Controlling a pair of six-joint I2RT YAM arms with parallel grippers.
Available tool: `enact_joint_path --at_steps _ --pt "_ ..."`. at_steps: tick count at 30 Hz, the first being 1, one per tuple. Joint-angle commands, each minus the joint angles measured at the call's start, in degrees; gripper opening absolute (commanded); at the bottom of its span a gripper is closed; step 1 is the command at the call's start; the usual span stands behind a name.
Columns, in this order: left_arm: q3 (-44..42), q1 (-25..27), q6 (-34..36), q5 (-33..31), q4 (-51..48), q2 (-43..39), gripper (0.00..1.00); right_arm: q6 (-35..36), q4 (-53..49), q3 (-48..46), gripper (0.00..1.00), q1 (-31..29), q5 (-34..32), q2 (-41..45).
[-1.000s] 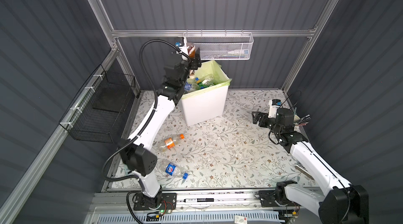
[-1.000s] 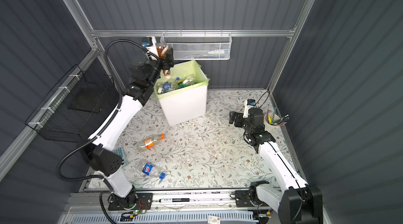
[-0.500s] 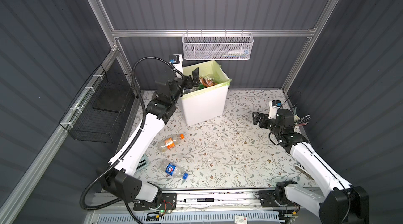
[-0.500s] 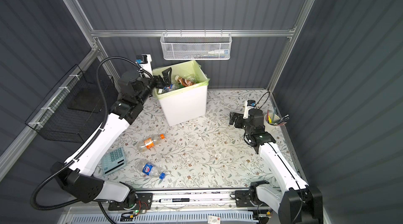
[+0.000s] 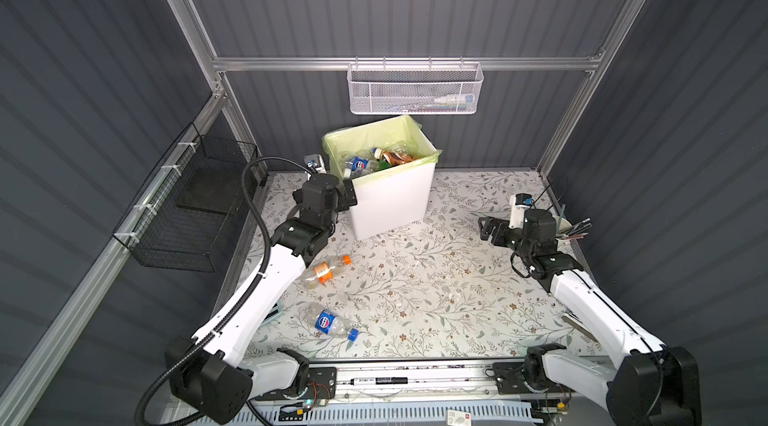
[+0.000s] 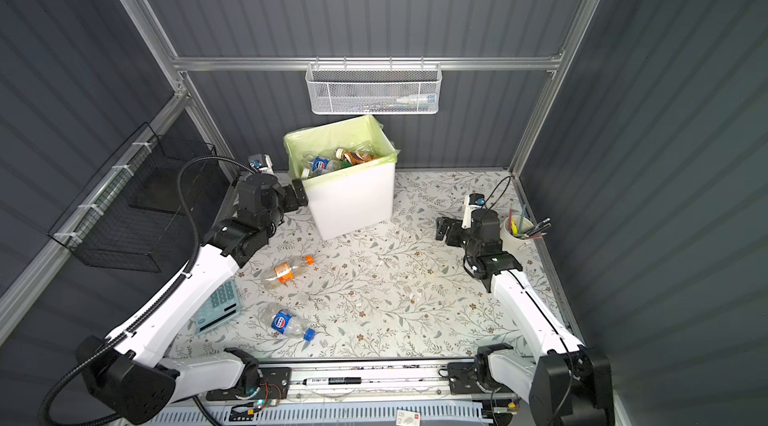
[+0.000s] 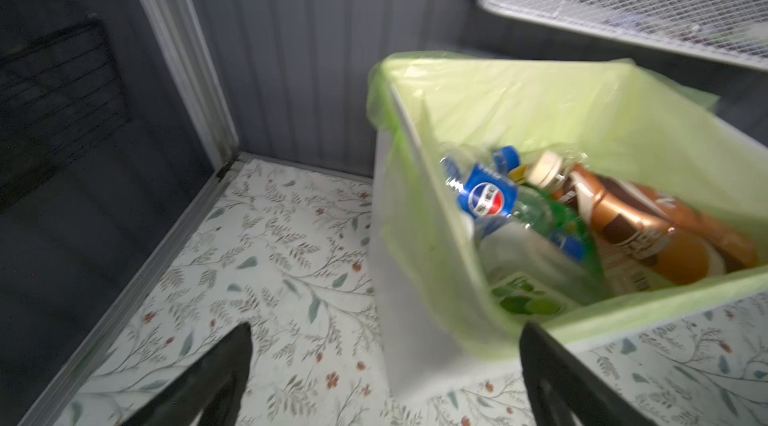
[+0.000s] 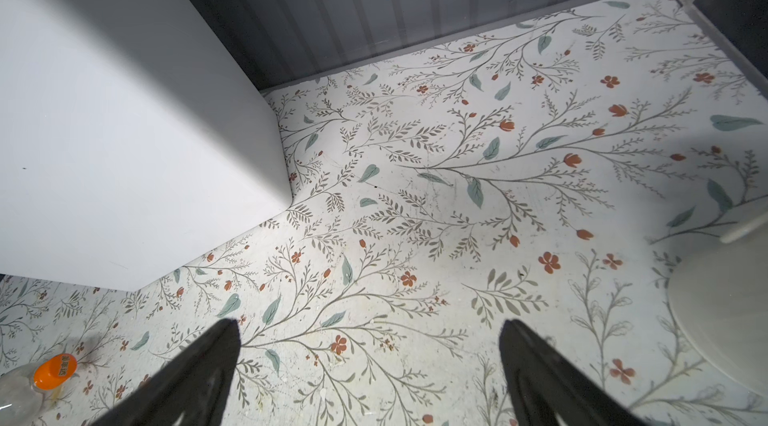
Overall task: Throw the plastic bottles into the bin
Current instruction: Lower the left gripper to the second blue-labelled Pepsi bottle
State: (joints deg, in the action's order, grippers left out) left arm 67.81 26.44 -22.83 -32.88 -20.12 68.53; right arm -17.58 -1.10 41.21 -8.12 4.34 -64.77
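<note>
Bin [image 5: 390,199] at the rear of the bench [image 5: 436,291] held a heap of plastic bottles [image 5: 376,160], with 2 loose in front, an orange-capped bottle [image 5: 323,271] and a blue-capped bottle [image 5: 330,322]; the left tool [image 5: 348,195] gaped empty beside the bin's corner, and the right tool [image 5: 487,230] gaped empty well apart.

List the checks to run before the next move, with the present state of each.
1. Left gripper open and empty: ok, it is beside the bin.
2. Right gripper open and empty: ok, it hangs over bare table.
3. Bin upright, liner over its rim: ok.
4. Room in bin: ok, the binned bottles lie below the rim.
5. Table free of bottles: not ok, the orange-cap bottle and the blue-cap bottle lie on their sides on it.
6. Both apart from each other, so each can be gripped alone: ok.
</note>
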Motion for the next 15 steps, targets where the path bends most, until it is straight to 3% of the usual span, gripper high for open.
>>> enact_joint_path --at_steps 1,10,15 --pt "-5.4 -0.2 -14.4 -4.9 -14.0 -4.3 1.00 -0.2 0.9 -0.8 0.99 0.3 -0.1 -1.6" --pt "-14.5 0.2 -38.0 -2.5 -33.1 -13.4 1.00 -1.0 2.6 -1.0 0.99 0.3 0.7 -4.0" --pt "-19.3 2.6 -46.8 -0.6 -38.4 -18.2 1.00 -1.2 3.1 -1.4 0.99 0.3 0.9 -4.8"
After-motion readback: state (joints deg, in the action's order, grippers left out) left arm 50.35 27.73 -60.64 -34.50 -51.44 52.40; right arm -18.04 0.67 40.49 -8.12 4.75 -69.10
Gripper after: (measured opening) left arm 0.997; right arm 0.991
